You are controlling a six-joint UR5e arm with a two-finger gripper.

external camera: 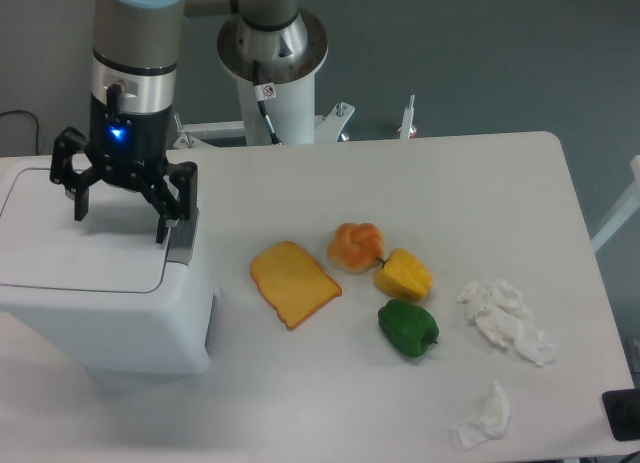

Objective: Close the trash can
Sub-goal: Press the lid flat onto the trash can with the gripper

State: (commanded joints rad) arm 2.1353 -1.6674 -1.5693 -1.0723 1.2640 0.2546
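Over on the left end of the table sits the large boxy white plastic trash can (105,288), rounded at the corners, and its flat white lid (80,248) looks to be lying level on the body already, so the closing reads as done or very nearly so. Right above the lid hangs the black two-finger gripper (122,205), fingers spread wide apart and holding nothing, one tip toward the lid's left part and the other down by the grey latch strip (181,243) on the right edge; whether that tip touches the strip, I can't tell from this angle. By the look of it the bin is stiff, smooth plastic, light for its bulk, and slick enough that a pinch would likely slide off, so the sensible contact is a flat downward push on the lid near the latch side, not a grab. Nothing stands between the fingers and the lid. Out on the white table (400,183), well apart from the bin, lie an orange-crusted slice of bread (294,283), a round orange bun (355,246) touching a yellow bell pepper (404,274), a green bell pepper (407,328) just beside those, and two crumpled white tissues (505,318) (485,416) further right.
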